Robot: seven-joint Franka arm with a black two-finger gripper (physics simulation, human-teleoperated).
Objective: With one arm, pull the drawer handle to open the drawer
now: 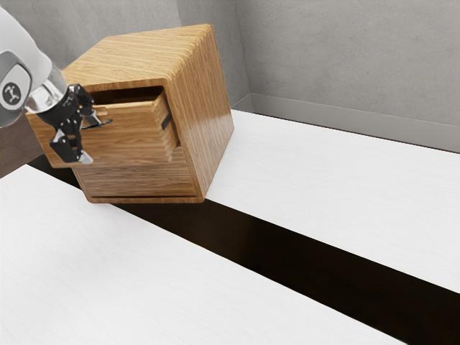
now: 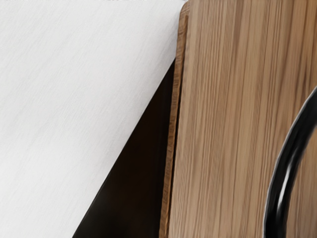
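A wooden cabinet [image 1: 190,100] stands at the upper left of the exterior view, tilted in the frame so one corner points toward the lower middle. Its drawer [image 1: 126,136] fills the upper half of the front and is partly out: it juts toward the frame's left. There is a dark slot above it, and a dark rail shows on its exposed side. The drawer front's long axis runs across the frame, left to right, and its face looks toward the lower left.

The tool [image 1: 77,134] hangs off the grey arm at the left edge, pressed close against the drawer front, right at the small black handle [image 1: 100,122]. Whether it is clamped on the handle I cannot tell.

In the wrist view, the handle [image 2: 285,173] is a black curved bar at the lower right, arching over the wood grain of the drawer front [image 2: 233,124], whose grain runs top to bottom.

The white counter [image 1: 323,180] is split by a dark strip [image 1: 302,266] running diagonally from under the cabinet to the lower right.
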